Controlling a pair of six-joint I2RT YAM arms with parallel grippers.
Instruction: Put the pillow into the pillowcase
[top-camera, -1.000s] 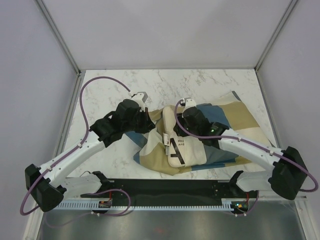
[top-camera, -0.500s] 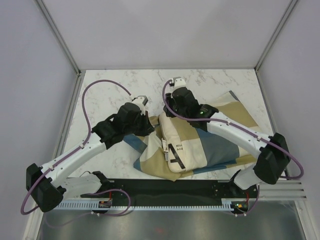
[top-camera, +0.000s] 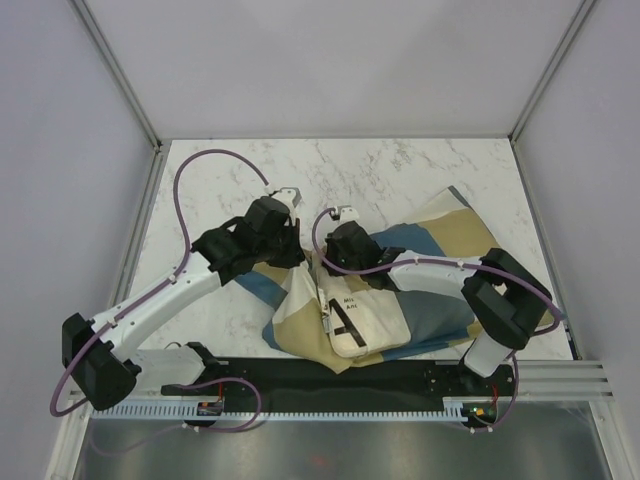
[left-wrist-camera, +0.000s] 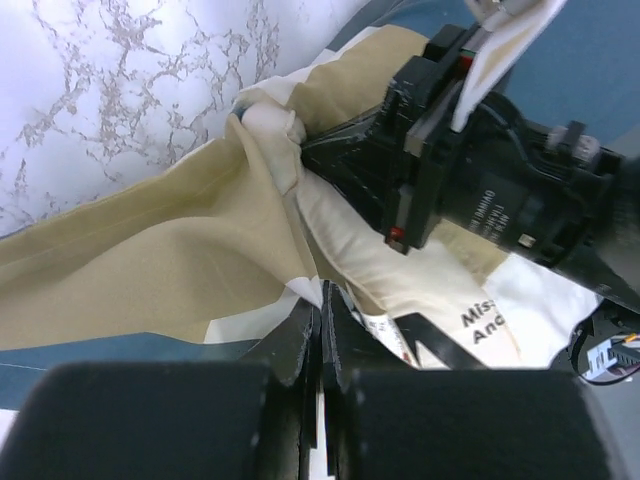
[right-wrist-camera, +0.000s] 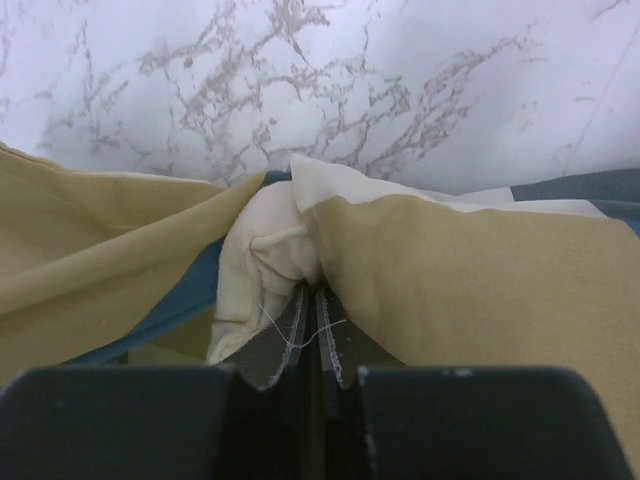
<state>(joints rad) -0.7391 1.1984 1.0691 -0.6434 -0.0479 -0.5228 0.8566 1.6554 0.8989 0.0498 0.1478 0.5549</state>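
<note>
Jaws of the left pincer stand fully together, with a fold of the large blue, tan and cream checked fabric pillowcase nipped at their tips. Directly beyond those tips lies the plump cream-white rectangular pillow. Its dark lettering and a black bar show to the right of the tips. Tan cloth runs off to the left of this pincer in long slack creases. Further ahead, the right pincer points in from the upper right. Its tips sit at a bunched cream corner of the pillow that pokes out between tan folds.

On the right pincer's own camera, its jaws are all but closed, with only a thin slit between them. The cream corner is pinched at the tips and puckered into a small knob. A loose thread crosses the fingers. Tan cloth lies on either side of the knob, with a blue strip to its lower left. Beyond the corner is the white, grey-veined marble tabletop.

Overhead, the two pincers meet almost tip to tip at the far end of the pillow. The pillow extends from them toward the arm bases, its near part bare on top of the pillowcase. The rest of the pillowcase spreads to the right, behind the right pincer's arm.
</note>
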